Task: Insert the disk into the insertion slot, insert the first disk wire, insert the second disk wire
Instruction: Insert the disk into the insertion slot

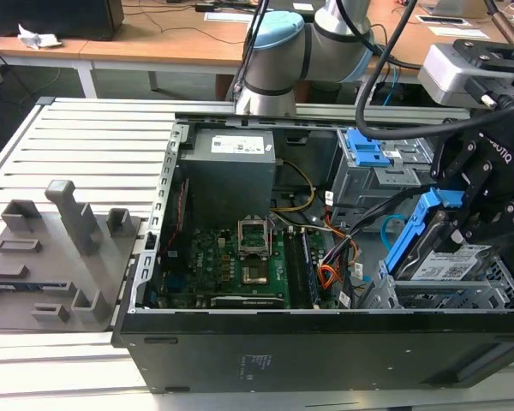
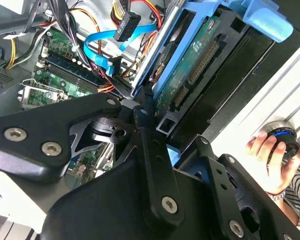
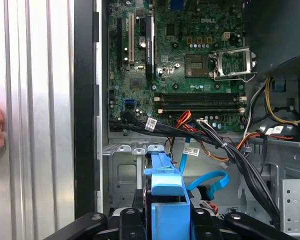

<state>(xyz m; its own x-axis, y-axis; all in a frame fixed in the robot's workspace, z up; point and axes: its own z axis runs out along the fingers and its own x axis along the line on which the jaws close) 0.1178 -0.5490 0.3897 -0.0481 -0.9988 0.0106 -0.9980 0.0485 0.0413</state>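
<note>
**Step in hand: seating the disk in the insertion slot**

**Status.** The gripper (image 1: 452,205) hangs directly above the insertion slot (image 1: 463,295). Its fingers (image 3: 202,216) are clenched on the bright blue frame of the disk (image 1: 450,261). The disk is tilted. Its lower end is at the slot's open top and its other end is raised well above the slot. Contact between disk and slot cannot be confirmed. The disk is judged not yet seated.

**Wires.** The first disk wire (image 2: 146,11) and the second disk wire (image 2: 97,42) lie loose beside the slot, on the side facing the motherboard (image 3: 190,65). Neither plug is mated to the disk.

**Guidance (judgement).**
1. Bring the disk parallel to the slot's floor before applying any force. A tilted disk is likely to jam against the perforated side walls.
2. Centre the blue frame between those walls, since the slot is barely wider than the disk.
3. Keep the light blue cable's loop out of the slot's mouth. It sits just beside the slot and could be pinched.
4. Disregard the taller grey cage (image 1: 368,171) next to the slot, because it is not the target.
</note>
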